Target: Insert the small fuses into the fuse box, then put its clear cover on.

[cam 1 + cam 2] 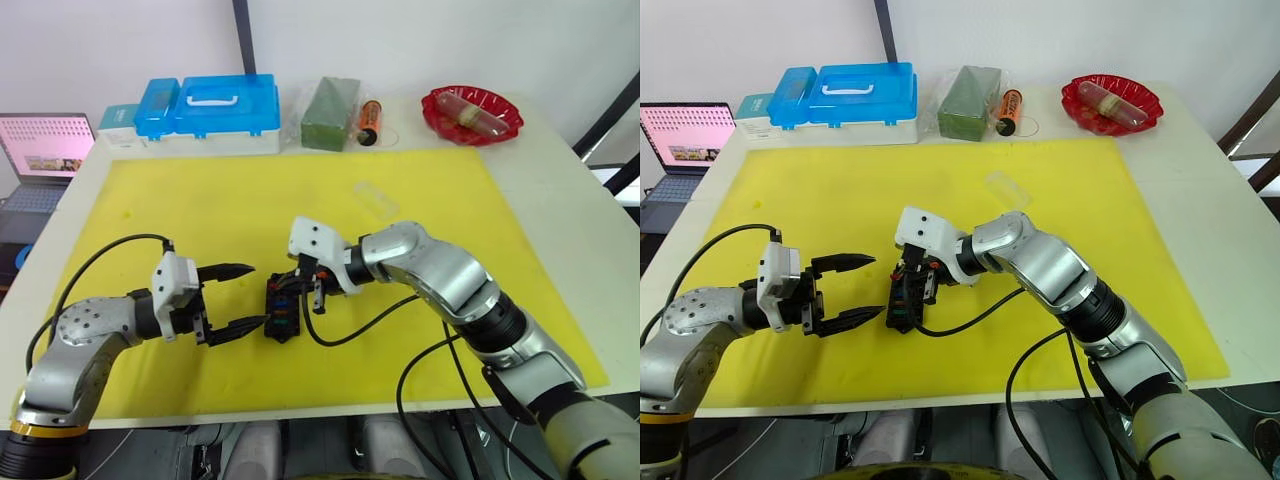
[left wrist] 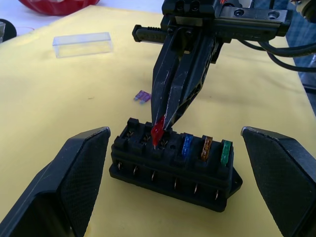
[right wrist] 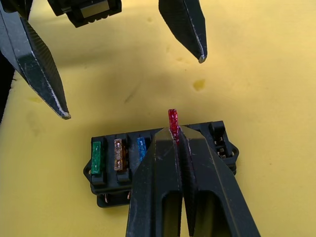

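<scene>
The black fuse box (image 1: 283, 312) lies on the yellow mat (image 1: 200, 210) near its front middle. Blue (image 2: 186, 145), orange (image 2: 206, 147) and green (image 2: 226, 151) fuses stand in one row of its slots. My right gripper (image 1: 306, 290) is shut on a red fuse (image 2: 157, 132), whose lower end touches a slot beside the blue one. My left gripper (image 1: 256, 295) is open just left of the box, with nothing between its fingers (image 2: 74, 177). A purple fuse (image 2: 143, 97) lies loose on the mat to the right of the box. Farther back on the mat lies the clear cover (image 1: 375, 197).
Along the table's back edge stand a blue-lidded plastic case (image 1: 215, 110), a wrapped green block (image 1: 332, 112), an orange tube (image 1: 368, 122) and a red bowl (image 1: 470, 112). A laptop (image 1: 45, 150) sits off the table at far left. Cables trail from both wrists.
</scene>
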Robot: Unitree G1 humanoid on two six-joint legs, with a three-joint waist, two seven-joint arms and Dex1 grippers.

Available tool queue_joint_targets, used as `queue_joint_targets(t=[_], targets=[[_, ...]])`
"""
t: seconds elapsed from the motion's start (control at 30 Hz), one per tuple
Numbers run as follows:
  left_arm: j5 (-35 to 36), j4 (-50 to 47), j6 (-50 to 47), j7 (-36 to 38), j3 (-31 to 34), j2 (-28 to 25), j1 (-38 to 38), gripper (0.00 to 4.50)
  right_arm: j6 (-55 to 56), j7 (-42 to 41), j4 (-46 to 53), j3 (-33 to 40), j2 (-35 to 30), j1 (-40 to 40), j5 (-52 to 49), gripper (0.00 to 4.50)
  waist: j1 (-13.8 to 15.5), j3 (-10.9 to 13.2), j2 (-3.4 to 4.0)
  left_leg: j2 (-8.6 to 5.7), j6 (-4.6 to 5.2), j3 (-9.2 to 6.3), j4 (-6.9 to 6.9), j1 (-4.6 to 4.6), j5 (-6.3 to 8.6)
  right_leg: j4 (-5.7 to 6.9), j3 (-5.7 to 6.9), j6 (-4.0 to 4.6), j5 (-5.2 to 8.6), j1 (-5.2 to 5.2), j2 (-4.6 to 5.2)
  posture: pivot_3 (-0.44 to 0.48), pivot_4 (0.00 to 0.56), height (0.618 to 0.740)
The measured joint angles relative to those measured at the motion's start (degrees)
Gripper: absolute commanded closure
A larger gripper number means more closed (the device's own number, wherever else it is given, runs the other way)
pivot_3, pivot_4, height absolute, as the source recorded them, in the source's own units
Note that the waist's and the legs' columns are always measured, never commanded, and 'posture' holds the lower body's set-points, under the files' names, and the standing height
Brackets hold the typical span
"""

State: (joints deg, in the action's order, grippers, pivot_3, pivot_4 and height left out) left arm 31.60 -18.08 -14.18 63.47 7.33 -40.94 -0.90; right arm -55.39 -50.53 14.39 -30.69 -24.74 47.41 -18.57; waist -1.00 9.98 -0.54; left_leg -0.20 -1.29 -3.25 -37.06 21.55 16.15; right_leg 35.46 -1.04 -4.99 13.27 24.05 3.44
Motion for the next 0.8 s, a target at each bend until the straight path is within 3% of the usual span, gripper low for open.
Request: queue_joint_targets(t=[0.8], targets=[[-1.7, 2.2, 2.3, 0.1, -1.4, 0.4, -1.1, 0.00, -1.9, -0.5, -0.1, -0.1, -0.6, 0.0, 0.3, 4.47, 0.0, 0.0, 0.00, 0.00, 0.00, 0.00, 0.00, 0.00, 0.00, 0.01, 0.00, -0.01, 0.00, 0.01, 0.00, 0.000, 0.150, 0.740]])
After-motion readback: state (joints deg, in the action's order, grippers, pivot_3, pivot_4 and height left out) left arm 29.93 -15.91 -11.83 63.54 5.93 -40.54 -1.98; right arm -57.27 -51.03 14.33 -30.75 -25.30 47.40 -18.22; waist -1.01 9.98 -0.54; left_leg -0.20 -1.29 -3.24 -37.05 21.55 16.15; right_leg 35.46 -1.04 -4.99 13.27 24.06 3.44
